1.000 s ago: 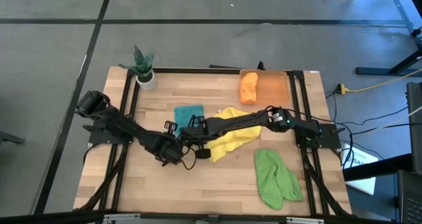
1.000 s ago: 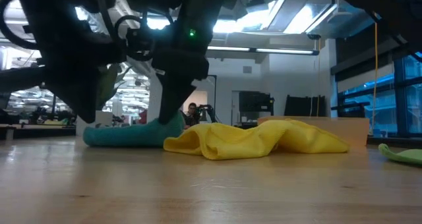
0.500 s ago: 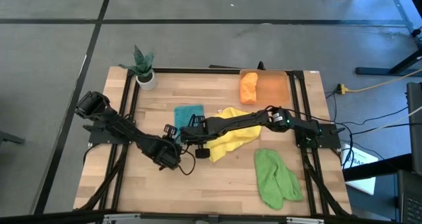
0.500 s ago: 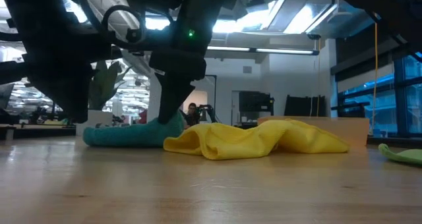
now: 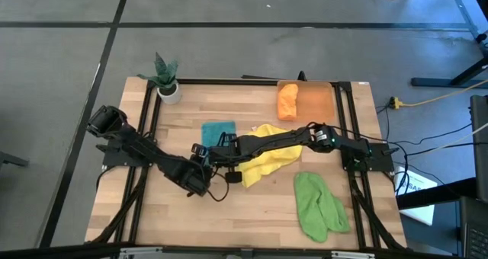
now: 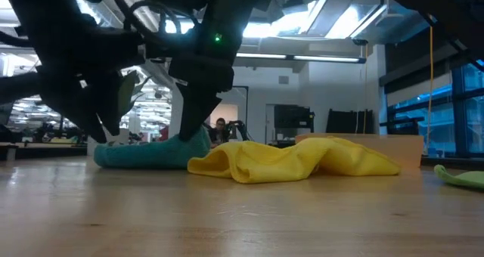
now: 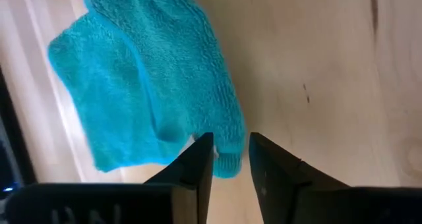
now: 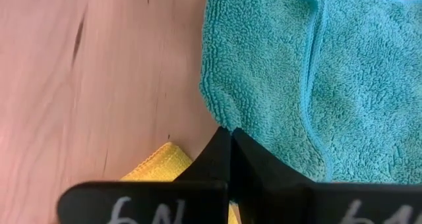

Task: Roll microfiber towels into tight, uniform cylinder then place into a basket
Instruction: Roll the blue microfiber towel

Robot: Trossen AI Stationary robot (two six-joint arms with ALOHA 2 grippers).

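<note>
The teal towel (image 5: 218,132) lies folded and fuzzy, mid-table. The left gripper (image 7: 229,159) hovers at its near edge, fingers slightly parted, holding nothing. The right gripper (image 8: 230,151), fingers pressed together, meets the towel's edge beside the crumpled yellow towel (image 5: 267,156). From the low view, arms hide little of the teal towel.

The only readable marks are hand-drawn white characters on the dark body of the right gripper (image 8: 230,140) in its wrist view, looking like "6N" on each side. Nothing else carries legible text.
</note>
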